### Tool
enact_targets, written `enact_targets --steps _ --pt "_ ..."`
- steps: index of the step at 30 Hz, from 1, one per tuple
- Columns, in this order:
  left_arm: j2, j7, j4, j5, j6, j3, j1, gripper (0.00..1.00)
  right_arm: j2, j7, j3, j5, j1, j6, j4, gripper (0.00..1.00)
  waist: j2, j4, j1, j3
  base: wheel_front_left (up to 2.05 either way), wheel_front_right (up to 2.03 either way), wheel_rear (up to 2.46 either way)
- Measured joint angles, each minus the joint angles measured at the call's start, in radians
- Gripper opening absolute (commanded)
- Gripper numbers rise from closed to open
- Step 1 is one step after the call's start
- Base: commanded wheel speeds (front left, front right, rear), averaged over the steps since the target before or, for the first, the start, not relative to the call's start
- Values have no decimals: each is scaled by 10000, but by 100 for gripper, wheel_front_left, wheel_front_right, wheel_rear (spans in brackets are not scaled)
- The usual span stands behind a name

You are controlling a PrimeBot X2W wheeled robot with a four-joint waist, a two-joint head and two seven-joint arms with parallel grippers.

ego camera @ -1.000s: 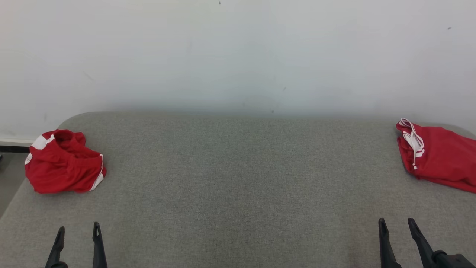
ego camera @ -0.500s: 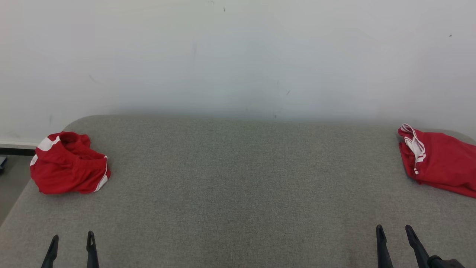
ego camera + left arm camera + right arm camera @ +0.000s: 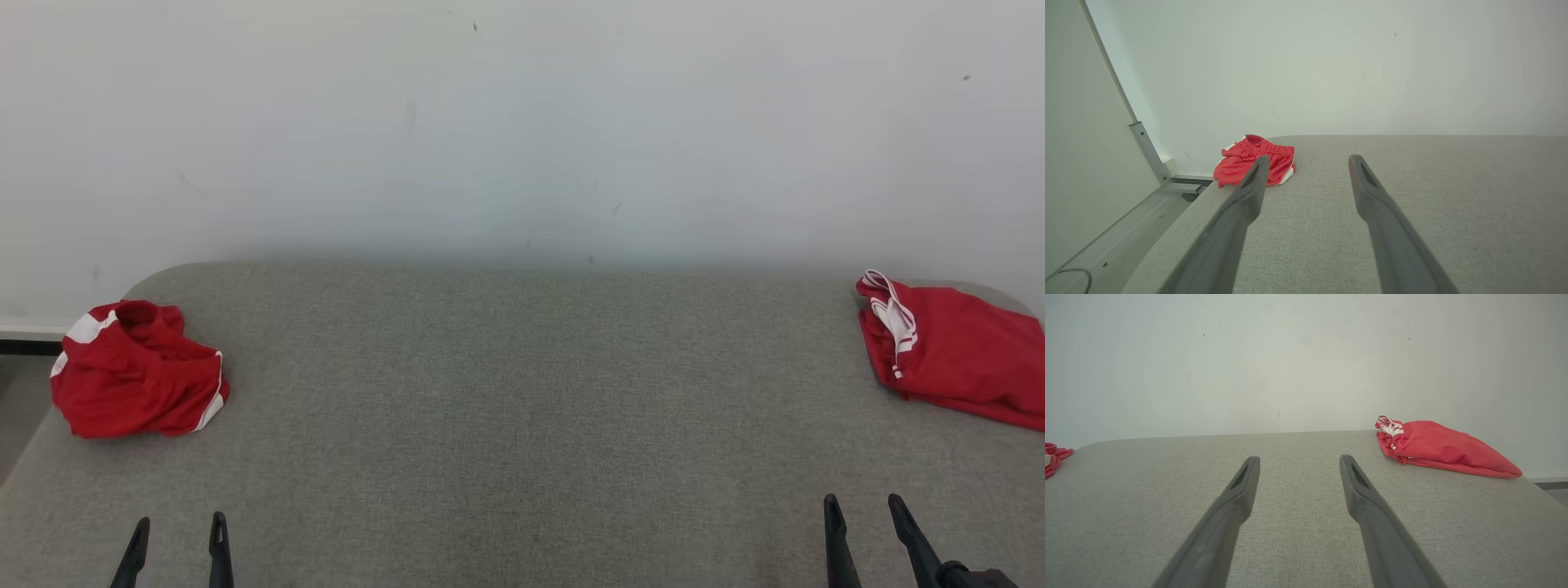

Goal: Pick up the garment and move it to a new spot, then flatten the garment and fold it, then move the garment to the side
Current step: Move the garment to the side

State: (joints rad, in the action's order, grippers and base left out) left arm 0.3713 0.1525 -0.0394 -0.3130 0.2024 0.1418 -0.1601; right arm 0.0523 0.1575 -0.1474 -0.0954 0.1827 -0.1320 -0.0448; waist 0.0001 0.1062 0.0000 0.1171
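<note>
Ahead, crumpled red garment point(image 3: 135, 384) well beyond left end effector point(image 3: 180, 523), spread empty, right end effector point(image 3: 862, 501) likewise

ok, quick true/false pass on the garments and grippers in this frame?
1. The left gripper holds the crumpled red shorts. False: it is open and empty, apart from them.
2. A folded red garment lies at the right end of the grey padded table. True.
3. The right gripper is open. True.
4. The shorts lie spread flat at the table's middle. False: they sit bunched near its left edge.
</note>
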Motion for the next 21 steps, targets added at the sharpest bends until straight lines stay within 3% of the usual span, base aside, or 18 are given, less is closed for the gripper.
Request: enact_targets --steps 21 --pt "71 42 157 -151 -4 121 18 100 -4 -90 2 27 69 0 -36 100 1 -144 0 93 0 0 0"
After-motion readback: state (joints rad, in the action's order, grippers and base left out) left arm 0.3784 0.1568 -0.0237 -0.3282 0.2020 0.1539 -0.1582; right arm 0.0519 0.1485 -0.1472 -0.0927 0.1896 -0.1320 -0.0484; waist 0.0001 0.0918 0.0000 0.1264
